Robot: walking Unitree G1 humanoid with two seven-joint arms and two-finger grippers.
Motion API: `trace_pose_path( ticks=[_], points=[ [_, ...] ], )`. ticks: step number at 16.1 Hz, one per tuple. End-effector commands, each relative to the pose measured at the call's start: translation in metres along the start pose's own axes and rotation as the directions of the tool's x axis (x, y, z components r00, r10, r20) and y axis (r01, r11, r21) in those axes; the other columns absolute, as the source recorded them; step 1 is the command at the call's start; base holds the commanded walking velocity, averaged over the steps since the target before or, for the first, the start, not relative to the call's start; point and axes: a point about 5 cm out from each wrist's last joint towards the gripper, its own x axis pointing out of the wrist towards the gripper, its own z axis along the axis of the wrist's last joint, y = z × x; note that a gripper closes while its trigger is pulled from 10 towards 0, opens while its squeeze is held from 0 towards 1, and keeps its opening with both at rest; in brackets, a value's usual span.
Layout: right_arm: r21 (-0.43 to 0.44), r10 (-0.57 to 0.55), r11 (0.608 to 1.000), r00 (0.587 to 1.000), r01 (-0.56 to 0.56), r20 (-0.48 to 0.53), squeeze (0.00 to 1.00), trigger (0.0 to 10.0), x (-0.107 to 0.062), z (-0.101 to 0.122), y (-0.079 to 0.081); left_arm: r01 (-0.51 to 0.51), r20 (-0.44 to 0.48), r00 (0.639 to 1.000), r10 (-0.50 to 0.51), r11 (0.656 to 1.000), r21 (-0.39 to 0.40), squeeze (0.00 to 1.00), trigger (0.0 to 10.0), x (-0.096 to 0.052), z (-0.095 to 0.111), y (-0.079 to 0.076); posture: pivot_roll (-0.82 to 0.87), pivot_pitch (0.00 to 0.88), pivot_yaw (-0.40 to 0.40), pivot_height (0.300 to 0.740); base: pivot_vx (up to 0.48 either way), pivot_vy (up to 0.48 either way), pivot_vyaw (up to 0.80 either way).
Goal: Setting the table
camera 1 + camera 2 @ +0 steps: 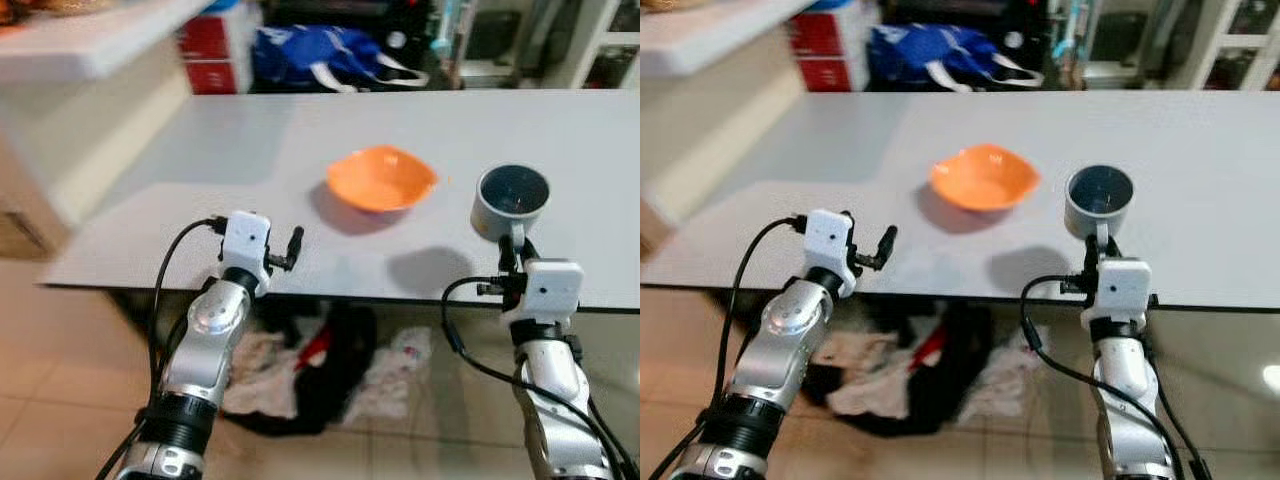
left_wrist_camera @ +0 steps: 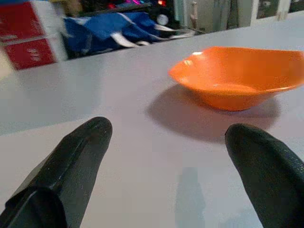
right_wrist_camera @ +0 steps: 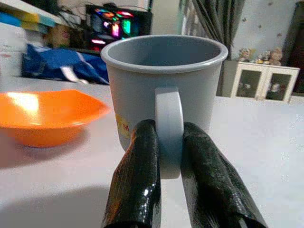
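An orange bowl point(image 1: 381, 179) sits near the middle of the white table point(image 1: 300, 140). To its right is a grey mug point(image 1: 511, 201) with a dark inside, held a little above the table near its front edge. My right gripper point(image 1: 512, 248) is shut on the mug's handle point(image 3: 169, 128), one black finger point(image 3: 137, 175) on each side of it. My left gripper point(image 1: 290, 250) stands open over the table's front edge, left of the bowl and apart from it. The bowl lies beyond the right one of its two black fingertips point(image 2: 90, 137) in the left wrist view.
A blue bag point(image 1: 320, 55) and red boxes point(image 1: 210, 50) lie beyond the table's far edge. A white counter point(image 1: 90, 40) stands at the left. Crumpled cloths point(image 1: 320, 375) lie on the tiled floor under the table. White cabinets point(image 3: 259, 83) stand at the far right.
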Motion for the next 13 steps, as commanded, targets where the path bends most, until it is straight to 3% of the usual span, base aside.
trace_pose_path(
  ticks=[1, 5, 10, 13],
  points=[
    [-0.002, -0.005, 1.0, 1.0, 0.005, 0.016, 0.0, 0.0, 0.003, 0.004, -0.002, 0.015, 0.008, 1.0, -0.015, 1.0, 0.022, 0.0, 10.0, 0.002, 0.004, -0.003, -0.04, 0.0, 0.077, 0.74, 0.319, -0.352, 0.0],
    [-0.004, 0.002, 1.0, 1.0, -0.002, 0.019, 0.0, 0.0, 0.005, 0.005, -0.001, 0.023, 0.011, 1.0, -0.024, 0.999, 0.032, 0.0, 10.0, 0.003, 0.004, -0.003, -0.04, 0.0, 0.076, 0.74, 0.324, -0.351, 0.0],
    [-0.002, 0.009, 1.0, 0.999, -0.009, 0.044, 0.0, 0.0, 0.012, 0.011, 0.0, 0.041, 0.042, 0.998, -0.043, 0.998, 0.049, 0.0, 10.0, 0.003, 0.008, -0.006, -0.04, 0.0, 0.077, 0.74, 0.0, 0.0, 0.0],
    [0.022, 0.04, 0.999, 0.997, -0.041, 0.071, 0.0, 0.0, 0.024, 0.018, 0.008, 0.052, 0.053, 0.997, -0.054, 0.998, 0.037, 0.0, 10.0, 0.003, 0.011, -0.008, -0.04, 0.0, 0.081, 0.74, 0.0, 0.0, 0.0]
  ],
)
